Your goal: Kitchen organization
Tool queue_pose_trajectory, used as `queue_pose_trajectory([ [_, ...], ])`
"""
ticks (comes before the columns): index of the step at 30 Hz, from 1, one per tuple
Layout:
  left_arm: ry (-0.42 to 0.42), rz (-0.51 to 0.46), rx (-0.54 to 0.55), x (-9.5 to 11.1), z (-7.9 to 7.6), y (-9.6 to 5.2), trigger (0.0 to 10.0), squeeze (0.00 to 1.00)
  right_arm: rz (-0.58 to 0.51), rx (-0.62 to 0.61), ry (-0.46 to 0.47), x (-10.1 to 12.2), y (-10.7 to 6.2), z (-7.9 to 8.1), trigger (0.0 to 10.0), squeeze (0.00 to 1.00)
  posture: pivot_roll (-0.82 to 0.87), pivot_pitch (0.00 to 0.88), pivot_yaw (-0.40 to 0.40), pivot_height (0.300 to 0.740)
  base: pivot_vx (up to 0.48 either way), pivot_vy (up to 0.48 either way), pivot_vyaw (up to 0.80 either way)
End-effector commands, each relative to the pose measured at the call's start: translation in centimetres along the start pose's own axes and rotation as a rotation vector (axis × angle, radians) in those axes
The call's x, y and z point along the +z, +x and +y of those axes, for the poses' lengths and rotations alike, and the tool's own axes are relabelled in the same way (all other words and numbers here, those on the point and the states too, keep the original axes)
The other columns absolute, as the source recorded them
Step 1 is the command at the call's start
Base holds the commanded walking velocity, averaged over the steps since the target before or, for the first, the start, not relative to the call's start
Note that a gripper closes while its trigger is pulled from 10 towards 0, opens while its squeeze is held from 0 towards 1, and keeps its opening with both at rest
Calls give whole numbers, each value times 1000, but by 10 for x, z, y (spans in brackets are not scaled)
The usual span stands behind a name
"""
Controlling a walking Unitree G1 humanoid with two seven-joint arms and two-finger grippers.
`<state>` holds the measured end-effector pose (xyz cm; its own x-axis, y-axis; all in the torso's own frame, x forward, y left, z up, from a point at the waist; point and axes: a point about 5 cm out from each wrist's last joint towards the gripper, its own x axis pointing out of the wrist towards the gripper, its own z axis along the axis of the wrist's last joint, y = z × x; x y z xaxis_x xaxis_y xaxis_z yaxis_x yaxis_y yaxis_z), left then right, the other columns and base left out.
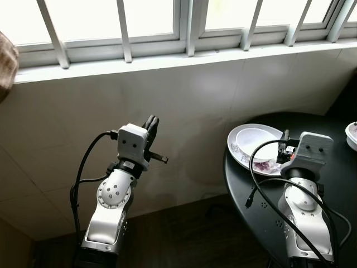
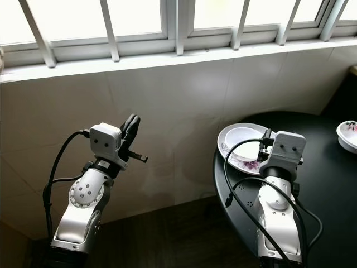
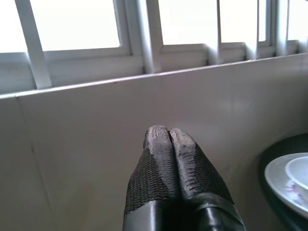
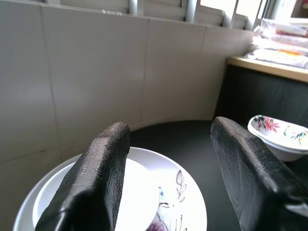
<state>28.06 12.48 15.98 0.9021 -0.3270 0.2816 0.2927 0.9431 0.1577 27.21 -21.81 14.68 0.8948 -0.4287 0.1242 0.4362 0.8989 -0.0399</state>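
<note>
**Dishes on the round table: count and gripper state**

At the far left edge of the black round table [image 1: 312, 128], by the tiled wall [image 1: 184, 106] under the barred window [image 1: 184, 22], I count one white plate [image 1: 239, 146] with a floral print and one white bowl [image 1: 254, 138] sitting inside it. A second bowl [image 4: 279, 137], white with pink flowers, stands well apart from the plate, further along the tabletop to my right; its rim shows at the edge of the right eye view [image 2: 348, 134]. That makes two bowls and one plate in all.

My right gripper [image 4: 168, 163] is held over the near rim of the plate, its two fingers spread wide with nothing between them. The plate and the bowl in it lie below the fingertips [image 4: 118, 132]; I cannot tell whether any finger touches the plate.

My left gripper [image 3: 168, 137] is raised off to the left of the table, away from the dishes, pointing at the tiled wall. Its two fingers are pressed together along their length and hold nothing.

On the counter [image 4: 269, 65] beyond the table, some wrapped packages [image 4: 284, 41] are stacked; their number is not clear enough to count.
</note>
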Motion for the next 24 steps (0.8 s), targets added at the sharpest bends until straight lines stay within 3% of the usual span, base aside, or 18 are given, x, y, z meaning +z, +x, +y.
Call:
queue_pose_trajectory([
  [1, 1, 0, -7, 1, -1, 0, 10000, 0, 21, -47, 12, -1, 3, -5, 10000, 0, 123, 0, -51, 740, 0, 0, 0],
  [11, -8, -1, -14, 1, -1, 0, 10000, 0, 134, -170, 102, -15, 5, -23, 10000, 0, 123, 0, -50, 740, 0, 0, 0],
  [16, -8, -4, -17, 1, -2, 0, 10000, 0, 258, -248, 231, -32, 5, -31, 10000, 0, 123, 0, -50, 740, 0, 0, 0],
  [20, -9, -5, -18, 2, -2, 0, 10000, 0, 340, -157, 356, -42, 12, -25, 10000, 0, 122, 0, -50, 740, 60, 0, 0],
  [24, -10, -4, -21, 1, -2, 0, 10000, 0, 331, -72, 353, -40, 19, -19, 10000, 0, 122, 0, -50, 740, 0, 0, 0],
])
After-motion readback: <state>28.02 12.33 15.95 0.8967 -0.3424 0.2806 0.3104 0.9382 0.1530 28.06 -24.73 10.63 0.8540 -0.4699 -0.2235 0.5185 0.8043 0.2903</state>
